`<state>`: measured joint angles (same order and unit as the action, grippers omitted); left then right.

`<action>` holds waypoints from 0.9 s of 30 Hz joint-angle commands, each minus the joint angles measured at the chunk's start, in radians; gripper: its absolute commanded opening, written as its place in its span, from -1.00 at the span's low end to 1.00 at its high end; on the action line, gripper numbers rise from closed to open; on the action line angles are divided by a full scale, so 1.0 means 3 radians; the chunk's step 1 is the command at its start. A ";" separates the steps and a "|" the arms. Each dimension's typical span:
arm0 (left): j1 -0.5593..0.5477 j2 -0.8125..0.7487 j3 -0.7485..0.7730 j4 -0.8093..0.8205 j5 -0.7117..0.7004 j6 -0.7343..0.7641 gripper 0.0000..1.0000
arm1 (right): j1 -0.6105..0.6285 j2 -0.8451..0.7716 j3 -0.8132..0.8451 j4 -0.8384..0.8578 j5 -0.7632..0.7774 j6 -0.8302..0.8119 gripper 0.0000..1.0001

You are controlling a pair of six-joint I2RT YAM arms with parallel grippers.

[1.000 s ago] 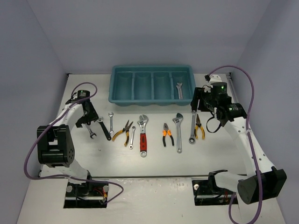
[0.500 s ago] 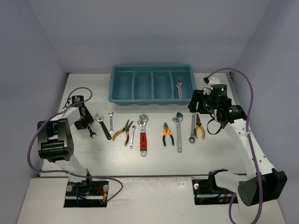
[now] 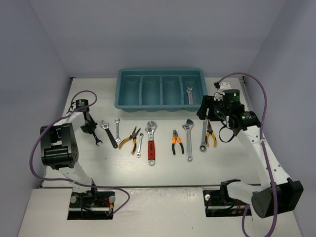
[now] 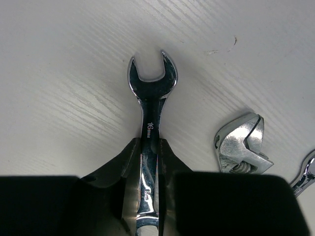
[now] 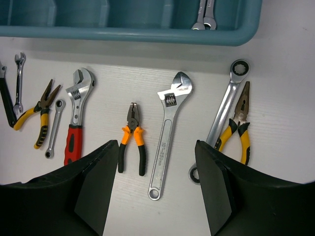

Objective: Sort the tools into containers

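Observation:
My left gripper (image 4: 149, 147) is shut on the shank of a small silver spanner (image 4: 151, 88), whose open end lies on the table ahead of the fingers. From above, this gripper (image 3: 91, 129) sits at the left end of the row of tools. My right gripper (image 5: 156, 172) hangs open above a silver adjustable wrench (image 5: 170, 128) and holds nothing. It hovers near the right end of the teal tray (image 3: 160, 72), whose four compartments are the containers. Two spanners lie in the rightmost compartment.
Across the table lie a black adjustable wrench (image 3: 109, 134), two small spanners (image 3: 117, 129), yellow-handled pliers (image 3: 131, 139), a red-handled wrench (image 3: 150, 143), orange-handled pliers (image 3: 177, 142), a ring spanner (image 3: 204, 134) and more yellow-handled pliers (image 3: 211, 134). Walls close in left and right.
My left gripper has closed on the small spanner and its arm has lowered toward the table. The right gripper has drifted slightly left, still open.

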<state>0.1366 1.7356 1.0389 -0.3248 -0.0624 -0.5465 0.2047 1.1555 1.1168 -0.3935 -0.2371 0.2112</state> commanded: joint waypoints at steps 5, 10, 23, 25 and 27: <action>0.0000 -0.0344 -0.0083 -0.0385 0.0380 -0.0183 -1.00 | 0.0384 0.0102 0.0135 0.0150 -0.0243 0.0038 0.21; -0.0018 -0.0648 -0.0148 -0.0490 0.0589 -0.0218 -1.00 | 0.0770 0.0248 0.0177 0.0341 -0.0275 0.0166 0.20; -0.0197 -0.1268 -0.0341 -0.0480 0.1039 -0.0459 -1.00 | 0.1501 0.0840 0.0235 0.1417 -0.0700 0.0623 0.19; -0.0274 -0.1375 -0.0336 -0.0476 0.1074 -0.0534 -1.00 | 0.1646 0.0979 0.0306 0.1559 -0.0697 0.0673 0.19; -0.0370 -0.1506 -0.0312 -0.0472 0.1091 -0.0626 -1.00 | 0.1801 0.1148 0.0408 0.1645 -0.0658 0.0696 0.19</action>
<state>0.0722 1.3856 0.9090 -0.4872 0.2135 -0.6630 0.6677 1.4386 1.1494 -0.0662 -0.4145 0.3772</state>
